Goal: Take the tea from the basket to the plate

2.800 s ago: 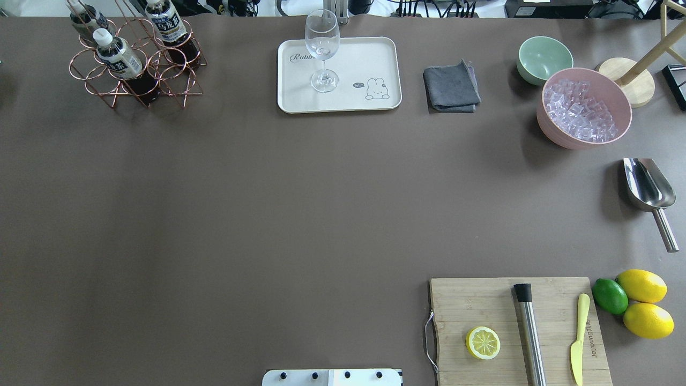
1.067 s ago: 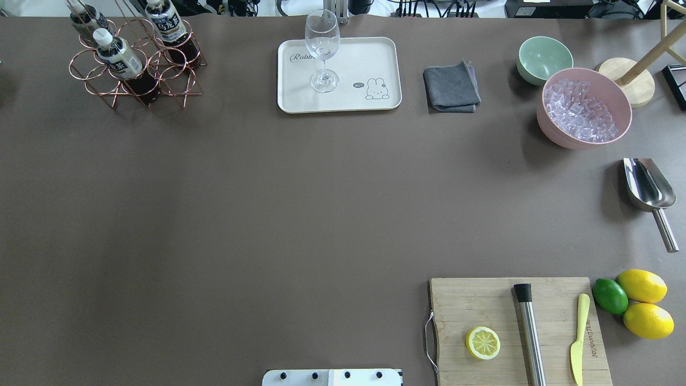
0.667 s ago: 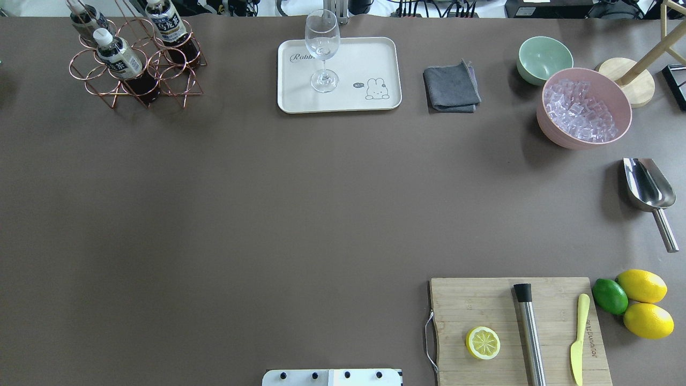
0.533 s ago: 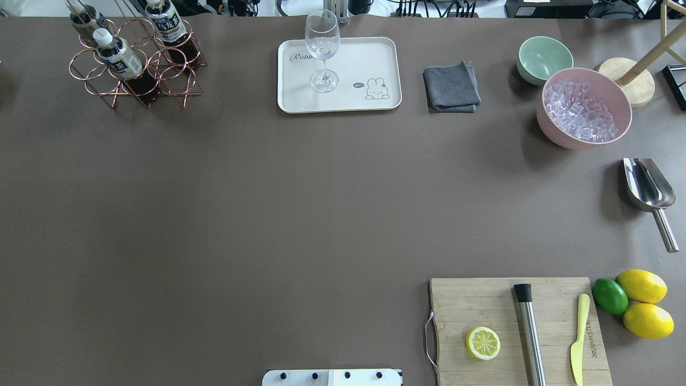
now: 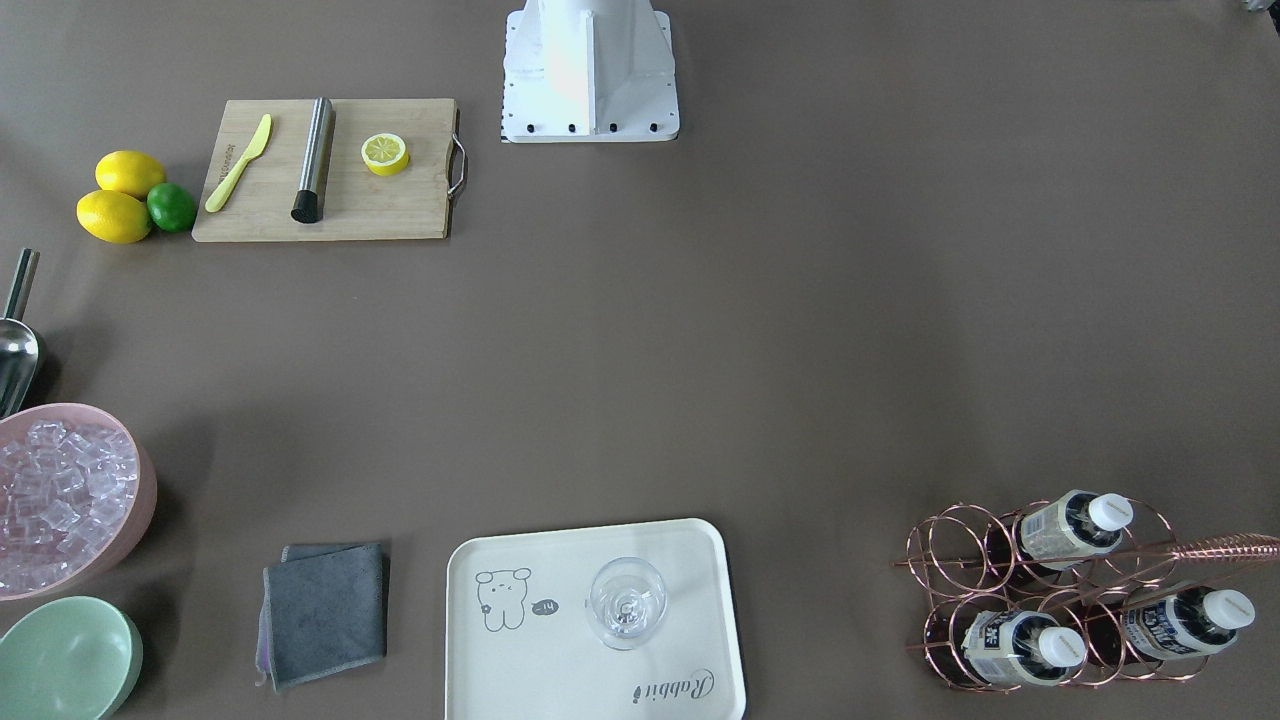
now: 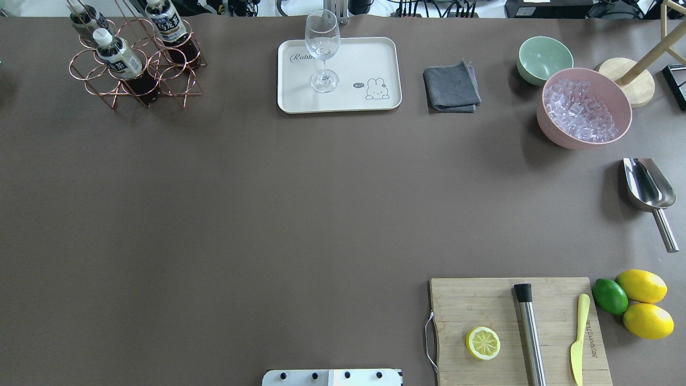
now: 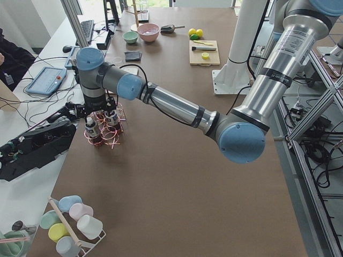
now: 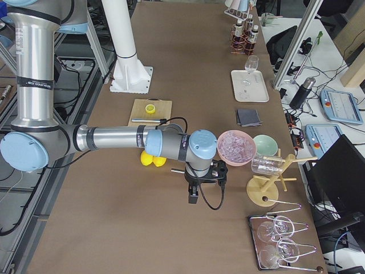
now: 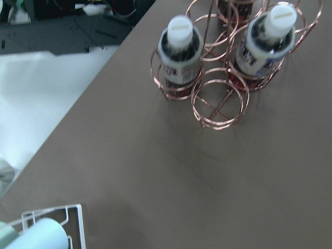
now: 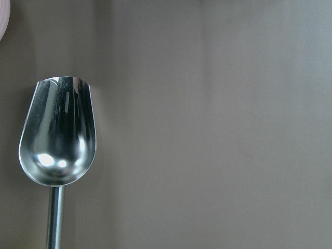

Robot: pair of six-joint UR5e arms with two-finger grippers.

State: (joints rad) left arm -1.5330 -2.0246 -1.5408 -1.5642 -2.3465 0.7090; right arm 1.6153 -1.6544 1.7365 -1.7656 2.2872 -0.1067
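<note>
Matte brown table (image 6: 268, 214); ringed copper-wire basket (image 5: 1050, 595) holds plastic tea (image 5: 1062, 527).

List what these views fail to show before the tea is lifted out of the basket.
- Left gripper: seen only in the exterior left view, small, its fingers lost against the basket; open or shut unknown.
- Right gripper: only in the exterior right view; state unclear.
- Third tea: cut off by the left wrist view's top edge.
- Scoop: handle cut by the bottom edge.

Third tea (image 9: 232, 7) cut off at top edge, scoop (image 10: 58, 132) handle cropped below, pink bowl (image 5: 147, 497) cropped at left
</note>
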